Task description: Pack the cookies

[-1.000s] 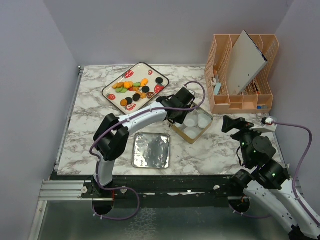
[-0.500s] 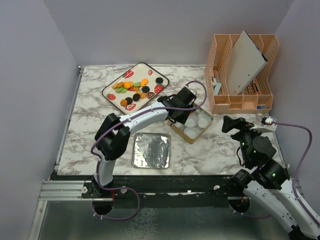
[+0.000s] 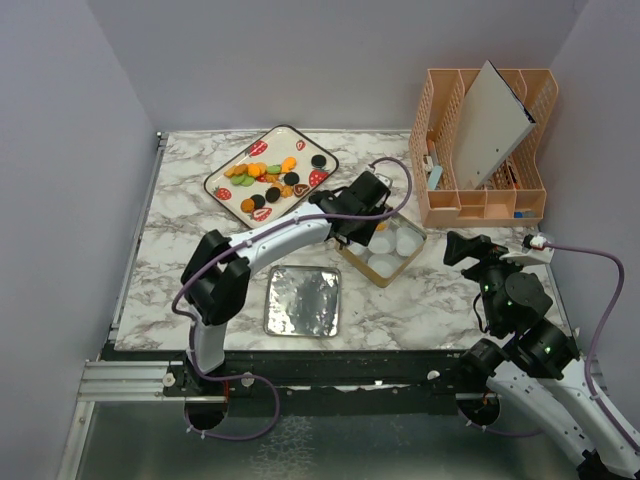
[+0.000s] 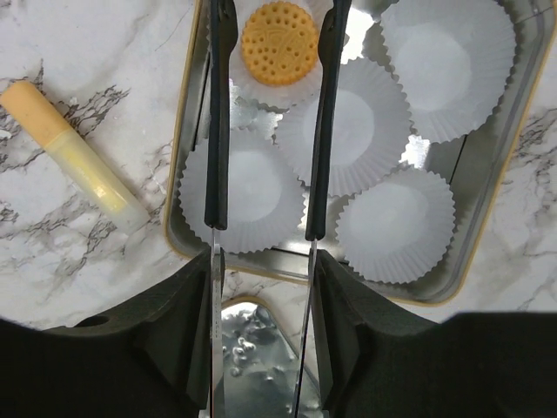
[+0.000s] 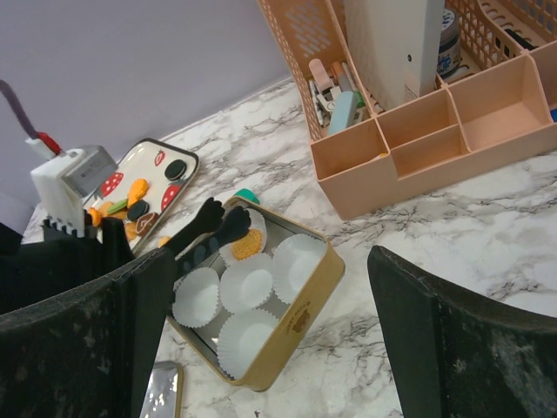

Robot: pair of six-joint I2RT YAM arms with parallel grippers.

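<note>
Surface: marbled desk (image 3: 180, 250), arm bases at its near edge.
Right arm: right end effector (image 3: 468, 247), near right, fingers wide apart, empty.
Left arm: left end effector (image 5: 223, 218), fingers apart, straddles a tan cookie (image 4: 278, 30) lying in the far-left paper cup (image 4: 270, 91) of the tin (image 4: 177, 192).
Tray: other cookies (image 3: 262, 172) on the strawberry tray (image 3: 225, 172), far-left of the left end effector; left arm nearer.

The dotted cookie (image 4: 278, 42) is tan; the pleated cups (image 4: 396, 225) are white.

Counter (image 3: 180, 250): marble-patterned, smooth.
Tin (image 5: 300, 318): glossy gold metal.
Paper cups (image 4: 396, 222): white pleated paper, matt.
Cookie (image 4: 278, 30): matt, dotted.
Lid (image 3: 303, 300): shiny metal.
</note>
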